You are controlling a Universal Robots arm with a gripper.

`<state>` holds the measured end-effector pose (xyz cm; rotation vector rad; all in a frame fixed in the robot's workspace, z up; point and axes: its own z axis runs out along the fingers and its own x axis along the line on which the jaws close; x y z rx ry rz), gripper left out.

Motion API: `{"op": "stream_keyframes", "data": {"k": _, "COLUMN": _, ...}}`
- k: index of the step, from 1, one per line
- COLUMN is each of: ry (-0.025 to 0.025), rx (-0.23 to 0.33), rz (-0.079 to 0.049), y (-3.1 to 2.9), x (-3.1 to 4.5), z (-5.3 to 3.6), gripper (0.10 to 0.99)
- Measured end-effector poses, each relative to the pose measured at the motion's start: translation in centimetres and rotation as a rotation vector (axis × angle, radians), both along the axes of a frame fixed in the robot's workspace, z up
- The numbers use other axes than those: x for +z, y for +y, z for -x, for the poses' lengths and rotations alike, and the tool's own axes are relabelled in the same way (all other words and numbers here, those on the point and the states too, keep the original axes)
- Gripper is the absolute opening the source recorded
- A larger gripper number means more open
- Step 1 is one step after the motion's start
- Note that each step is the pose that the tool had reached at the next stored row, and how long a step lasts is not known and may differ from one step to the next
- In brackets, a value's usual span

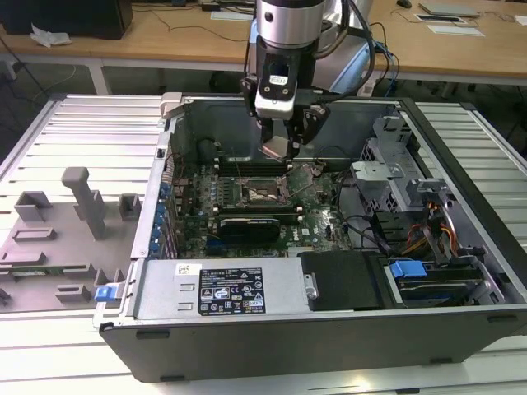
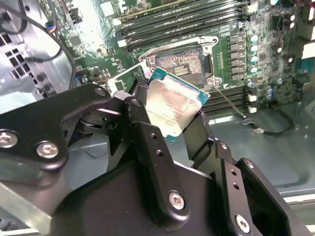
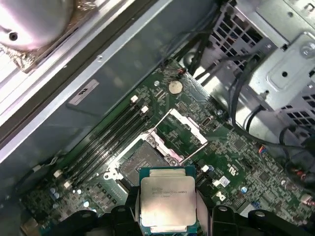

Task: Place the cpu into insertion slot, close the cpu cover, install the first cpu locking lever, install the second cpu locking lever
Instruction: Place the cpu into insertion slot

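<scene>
Between the fingers [image 2: 147, 142] we see the cpu [image 2: 174, 105], a flat square chip with a pale silvery top and a green edge. The fingers are closed against two opposite sides of it and hold it slightly tilted. We see the arm [image 1: 288, 25] pointing straight down into the open case [image 1: 329, 329], carrying the chip above the board, clear of it. Below it we find the slot [image 3: 140, 162] uncovered, its dark pin field bare. The cover [image 3: 179, 130] is tipped up at one side, and a thin lever [image 2: 229, 101] runs off a corner. Beyond the slot lie the memory slots [image 3: 108, 132]. Farther out, a small black block sits on the board, and cables [image 1: 432, 234] crowd the exterior view's right. The ribbed surface [image 1: 82, 123] spreads beyond.
</scene>
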<state>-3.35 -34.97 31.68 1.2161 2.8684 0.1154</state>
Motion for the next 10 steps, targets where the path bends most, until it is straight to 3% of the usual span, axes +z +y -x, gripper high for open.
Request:
{"op": "stream_keyframes", "data": {"k": 3, "ry": 0.0000, "rx": -0.075, "rz": 0.000, "y": 0.00, "x": -0.36, "z": 0.00, "gripper": 0.541}}
{"op": "stream_keyframes", "data": {"k": 9, "ry": 0.0000, "rx": -0.171, "rz": 0.001, "y": 0.00, "x": -0.76, "z": 0.00, "gripper": 0.541}}
{"op": "stream_keyframes", "data": {"k": 10, "ry": 0.0000, "rx": -0.211, "rz": 0.001, "y": 0.00, "x": -0.89, "z": 0.00, "gripper": 0.541}}
